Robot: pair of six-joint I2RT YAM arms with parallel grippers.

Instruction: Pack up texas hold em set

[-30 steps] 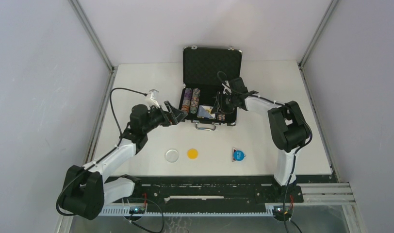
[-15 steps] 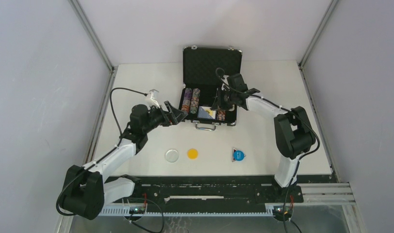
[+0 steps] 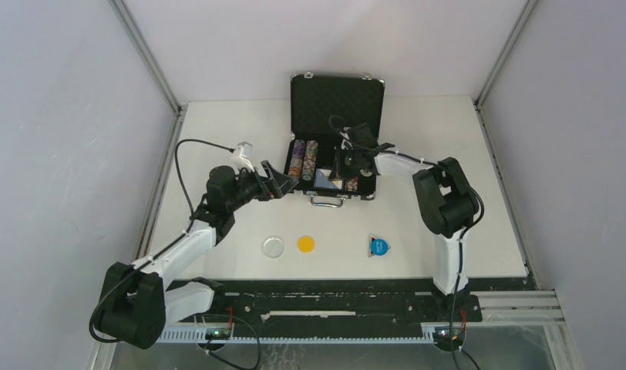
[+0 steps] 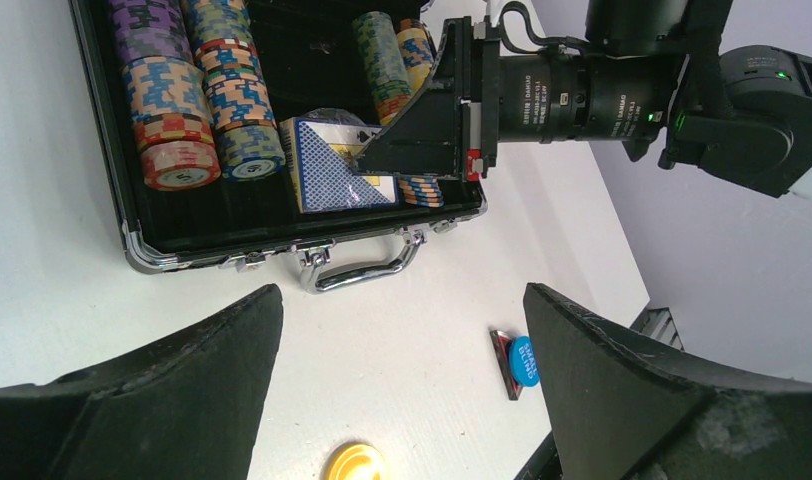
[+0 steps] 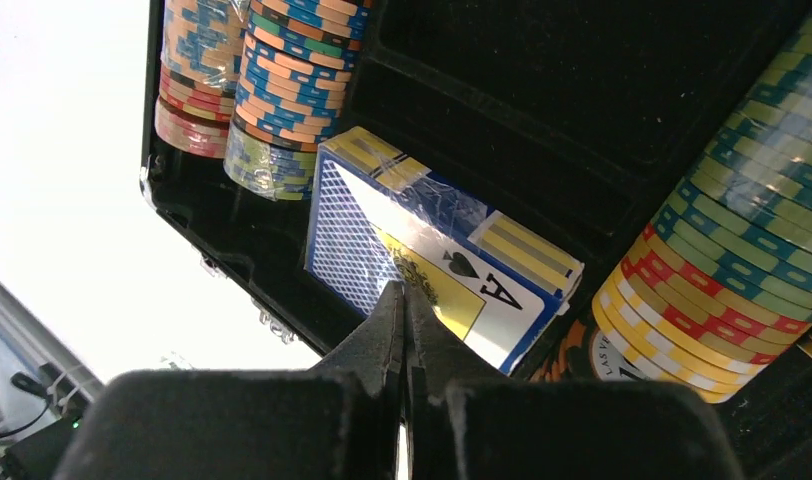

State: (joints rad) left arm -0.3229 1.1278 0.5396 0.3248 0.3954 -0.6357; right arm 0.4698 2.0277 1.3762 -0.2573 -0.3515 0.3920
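The black briefcase (image 3: 337, 96) stands open at the table's back. In it lie two chip rolls (image 3: 303, 156) on the left, more chip rolls (image 4: 387, 50) on the right, and the blue card deck (image 3: 326, 179) in the middle front. My right gripper (image 3: 338, 171) is shut and empty, its tips resting on the card deck (image 5: 422, 240), as the right wrist view (image 5: 402, 292) shows. My left gripper (image 3: 275, 181) is open and empty, just left of the briefcase. A clear token (image 3: 273, 247), a yellow token (image 3: 306, 244) and a blue and red token (image 3: 378, 246) lie on the table.
The briefcase's silver handle (image 4: 362, 270) points toward the near edge. In the left wrist view the yellow token (image 4: 354, 463) and blue token (image 4: 523, 361) show between my open fingers (image 4: 182, 380). Grey walls close in the table on three sides.
My right gripper has moved left across the briefcase and down onto the card deck, and has closed. My left arm has not moved.
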